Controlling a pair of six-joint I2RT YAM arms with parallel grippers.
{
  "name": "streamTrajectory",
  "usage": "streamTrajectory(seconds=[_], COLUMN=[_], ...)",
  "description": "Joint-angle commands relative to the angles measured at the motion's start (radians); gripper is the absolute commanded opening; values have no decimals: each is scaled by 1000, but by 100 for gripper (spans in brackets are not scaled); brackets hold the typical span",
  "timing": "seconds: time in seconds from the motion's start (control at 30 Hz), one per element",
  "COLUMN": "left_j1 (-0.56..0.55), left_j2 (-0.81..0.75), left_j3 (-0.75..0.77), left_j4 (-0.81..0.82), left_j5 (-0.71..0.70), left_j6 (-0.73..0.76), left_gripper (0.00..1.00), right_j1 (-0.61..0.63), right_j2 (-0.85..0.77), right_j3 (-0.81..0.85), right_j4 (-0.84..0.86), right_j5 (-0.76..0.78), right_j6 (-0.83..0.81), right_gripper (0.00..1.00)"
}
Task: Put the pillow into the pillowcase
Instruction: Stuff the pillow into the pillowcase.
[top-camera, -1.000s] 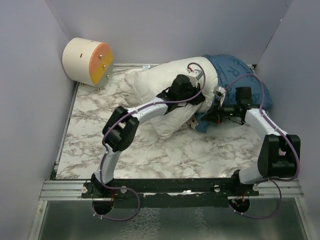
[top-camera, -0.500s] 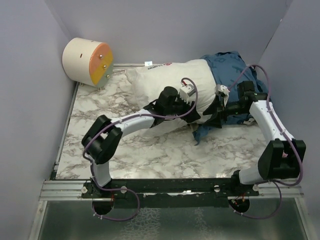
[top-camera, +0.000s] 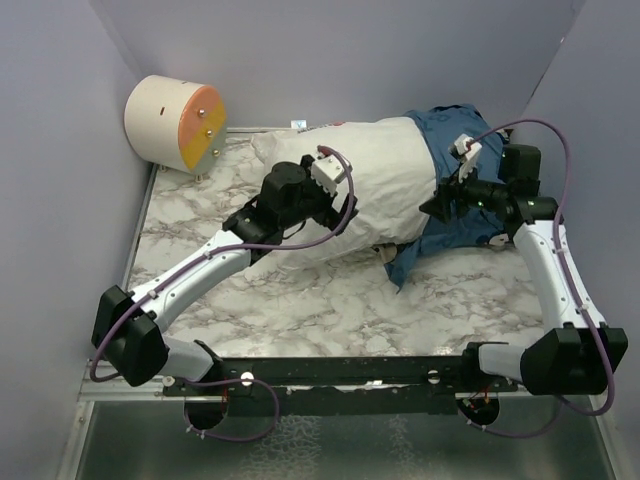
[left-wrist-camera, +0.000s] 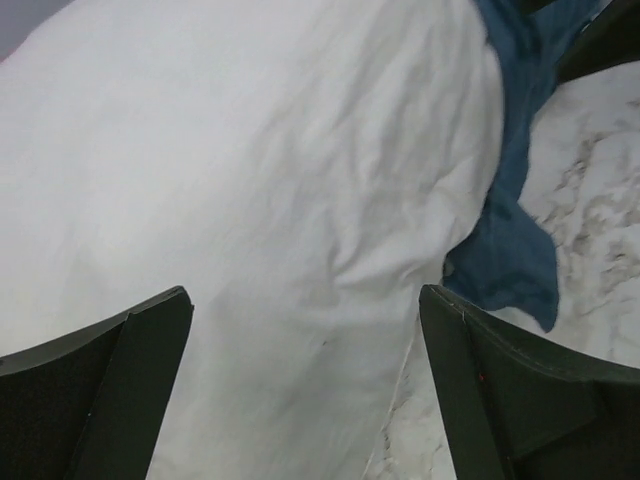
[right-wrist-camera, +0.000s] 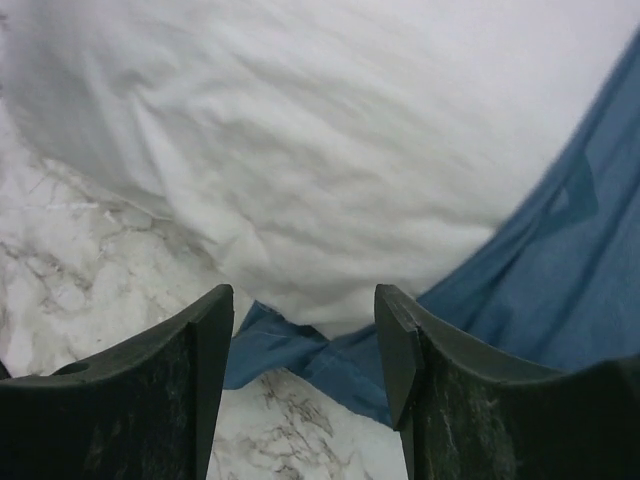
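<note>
Both arms pulled back; left tool (left-wrist-camera: 300, 390), right tool (right-wrist-camera: 305, 370) spread, empty; pillow (top-camera: 370, 180) half in pillowcase (top-camera: 470, 215).

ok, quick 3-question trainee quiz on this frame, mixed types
1. True or false: the pillow is fully inside the pillowcase.
2. Which end of the pillow does the pillowcase cover, seen from the top camera? A) left B) right C) neither
3. Fill in: in the wrist views, the left gripper and right gripper both have jaws that are ____, holding nothing.

Key: 1 false, most of the pillow is bare; 2 B; 3 open.
</note>
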Motion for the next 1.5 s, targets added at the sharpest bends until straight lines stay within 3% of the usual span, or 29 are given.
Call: streamTrajectory(seconds=[0.0,0.2,0.3,0.33,0.43,0.5,0.57,0.63,0.73,0.9,1.0,1.1,1.27,1.4,1.47], left_j1=[37,62,67,67,67,67,67,68,68,68,69,69,66,59,59], left_j2=[-42,-47,-25,-14,14,33,55,79,111,120,126,135,143,136,127], left_j3=[-107,-137,-147,-144,-150,-156,-154,-149,-145,-177,-189,-195,-206,-197,-179], left_j4=[-46,-22,-14,-19,-13,-6,-9,-10,-6,59,87,98,125,113,76], left_j5=[-228,-265,-257,-253,-227,-206,-190,-167,-105,49,139,203,306,337,300], left_j6=[61,69,69,69,62,57,57,53,43,45,46,51,47,55,65], left_gripper=[99,99,99,98,97,94,87,73,41,29,26,24,23,26,33], right_j1=[-3,-3,-3,-4,-3,-3,-3,-3,7,118,237,282,257,161,152], right_j2=[29,92,115,127,160,159,137,116,105,209,286,338,397,346,286], right_j3=[-64,-66,-84,-85,-65,-51,-39,-22,9,131,235,261,157,59,57], right_j4=[193,259,286,288,266,251,231,199,167,96,-20,-6,81,40,-58], right_j5=[307,505,519,513,490,433,298,110,-161,-314,-345,-312,157,-4,-120], right_j6=[208,217,219,220,213,203,174,126,72,51,-37,-4,104,-12,-136], right_gripper=[57,56,53,50,23,12,5,1,1,1,1,1,4,20,30])
